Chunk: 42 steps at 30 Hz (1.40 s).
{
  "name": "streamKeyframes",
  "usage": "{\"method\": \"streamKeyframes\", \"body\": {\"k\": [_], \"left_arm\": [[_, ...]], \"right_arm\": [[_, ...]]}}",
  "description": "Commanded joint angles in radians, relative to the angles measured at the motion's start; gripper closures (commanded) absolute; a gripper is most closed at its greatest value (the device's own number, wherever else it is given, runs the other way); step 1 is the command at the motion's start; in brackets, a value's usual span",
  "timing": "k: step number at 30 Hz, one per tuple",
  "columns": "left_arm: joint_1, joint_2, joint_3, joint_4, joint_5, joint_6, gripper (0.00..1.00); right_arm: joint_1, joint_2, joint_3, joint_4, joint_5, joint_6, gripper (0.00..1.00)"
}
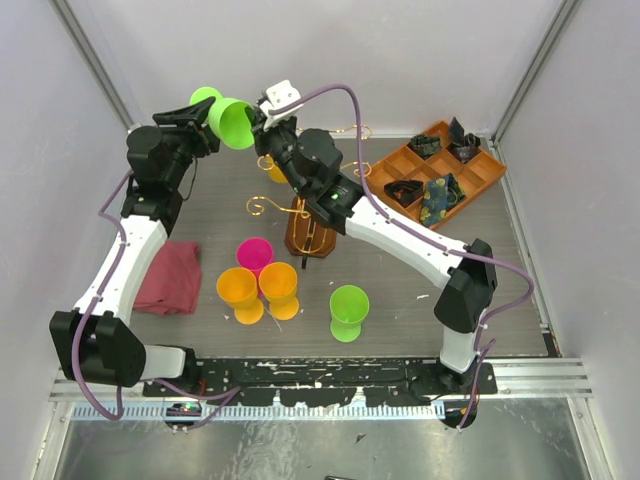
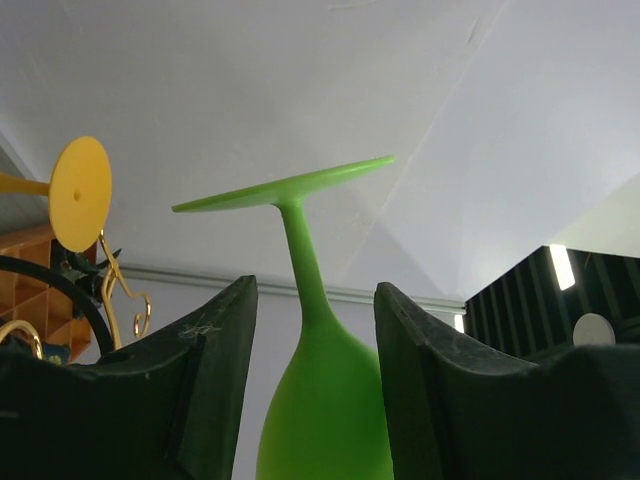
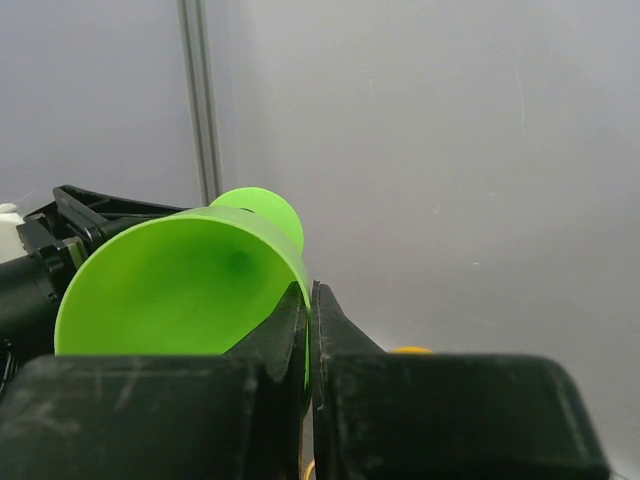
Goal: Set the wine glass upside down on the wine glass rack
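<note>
Wine glass [image 1: 232, 122] here is the lime green, plastic-looking one. My guess is it's light, fairly stiff and not going to shatter, but smooth enough to slide in a pinch. The thin stem and wide foot will probably make it want to swing if you only hold one edge. Best place to grab for hanging is likely low on the bowl or the stem, which leaves the foot free to slot into the gold wire arms of the rack [image 1: 312, 235]. Right now it's up in the air on its side, off the counter [image 1: 420, 300], strung between both hands. Right hand [image 3: 310, 300] is clamped tight on the bowl's rim, one finger inside and one outside. Left hand [image 2: 315, 288] has its fingers partway apart with the bowl between them and the foot sticking out past the tips; can't tell if they actually press on it. As for the rack, it's down below the right hand, back toward its arm
</note>
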Motion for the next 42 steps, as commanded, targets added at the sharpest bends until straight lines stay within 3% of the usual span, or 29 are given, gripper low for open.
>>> {"method": "streamKeyframes", "body": {"k": [1, 10, 20, 25, 32, 38, 42], "left_arm": [[-0.007, -0.003, 0.007, 0.001, -0.009, -0.011, 0.45], [-0.01, 0.016, -0.002, 0.046, 0.0, -0.032, 0.66], [-0.011, 0.032, -0.003, 0.056, 0.012, -0.042, 0.58], [-0.012, 0.039, -0.004, 0.062, 0.014, -0.042, 0.6], [-0.012, 0.063, -0.009, 0.136, 0.033, -0.05, 0.71], [-0.012, 0.102, -0.008, 0.259, 0.07, -0.066, 0.93], [-0.012, 0.129, 0.01, 0.324, 0.077, -0.059, 0.98]], "right_arm": [[0.011, -0.004, 0.02, 0.055, -0.01, 0.021, 0.99], [0.018, -0.005, 0.014, 0.062, -0.038, 0.025, 0.99], [0.018, -0.028, -0.023, 0.083, -0.065, 0.046, 0.99], [0.018, -0.04, -0.046, 0.099, -0.065, 0.061, 0.99], [0.018, -0.049, -0.061, 0.109, -0.111, 0.076, 0.99], [0.017, -0.073, -0.086, 0.113, -0.114, 0.08, 0.99], [0.018, -0.1, -0.121, 0.114, -0.084, 0.073, 0.72]]}}
